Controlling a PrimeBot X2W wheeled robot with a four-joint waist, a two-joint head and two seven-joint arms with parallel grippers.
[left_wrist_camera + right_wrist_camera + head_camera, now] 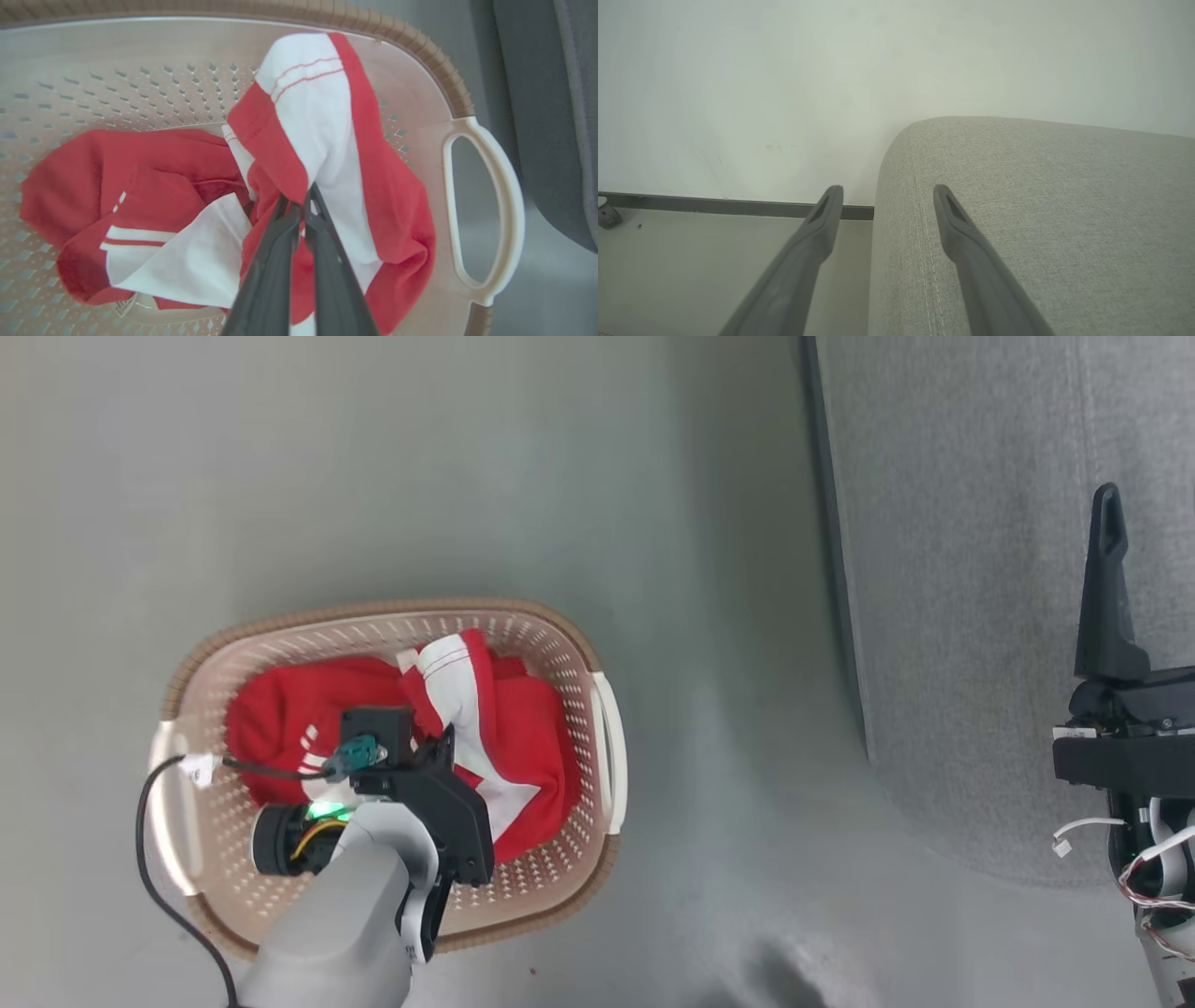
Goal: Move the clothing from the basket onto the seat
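Pinched shut, left gripper (298, 198) holds red-and-white clothing (322, 121) in the basket (140, 56); right gripper (887, 190) gapes open by the sofa (1041, 210).

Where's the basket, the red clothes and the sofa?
basket (615, 747): head view, white side handle.
clothing (317, 116): left wrist view, white panel.
seat (1041, 210): right wrist view, grey woven fabric.

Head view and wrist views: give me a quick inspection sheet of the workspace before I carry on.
Surface: bare grey floor, basket standing on it.
Job's things: red and white clothing piled in the basket; grey sofa to its right.
Clutter: nothing seen.
Grippers: left gripper shut on the clothing; right gripper open over the sofa.
Cables: black cable loops from the left wrist across the basket's side.
Surroundings: pale wall, grey skirting strip.
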